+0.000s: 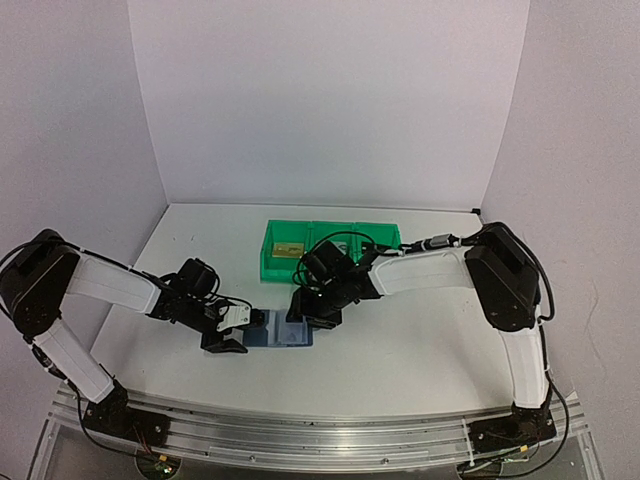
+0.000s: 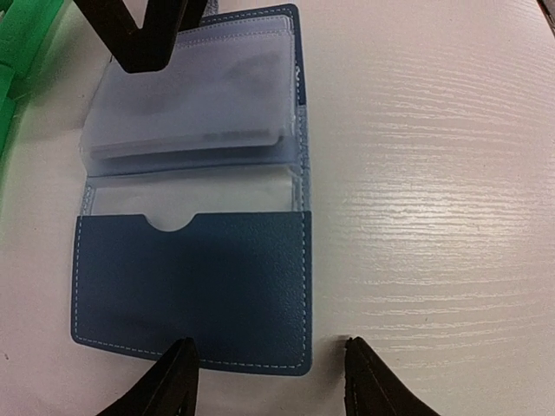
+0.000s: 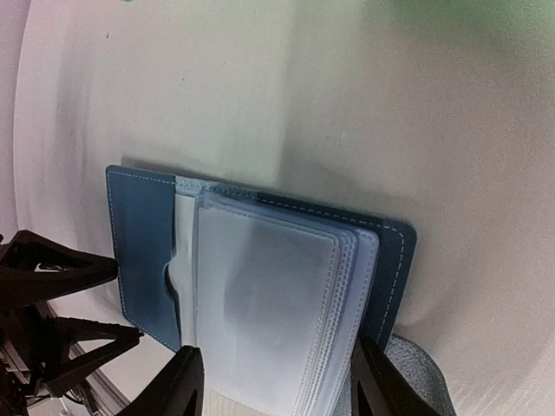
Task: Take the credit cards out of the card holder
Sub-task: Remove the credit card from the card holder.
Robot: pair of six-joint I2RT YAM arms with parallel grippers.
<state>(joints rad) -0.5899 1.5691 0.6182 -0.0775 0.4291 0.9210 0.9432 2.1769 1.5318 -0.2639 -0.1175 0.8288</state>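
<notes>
Top external view: the blue wallet [image 1: 283,330] lies open on the bench [image 1: 420,350] before the green bins [image 1: 335,243], a tan card [image 1: 287,249] in the left bin. Left pincer [image 2: 269,341] gapes at the wallet's edge; right pincer [image 3: 277,347], also apart, straddles the clear sleeves [image 3: 260,295].

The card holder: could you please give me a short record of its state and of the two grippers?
card holder: lying open, blue pocket nearest the left arm
sleeves: clear, stacked; a grey shape shows through, card count unclear
left gripper: open, at the holder's near edge
right gripper: open, straddling the sleeves
green bins: behind the holder; a tan card lies in the left compartment
</notes>
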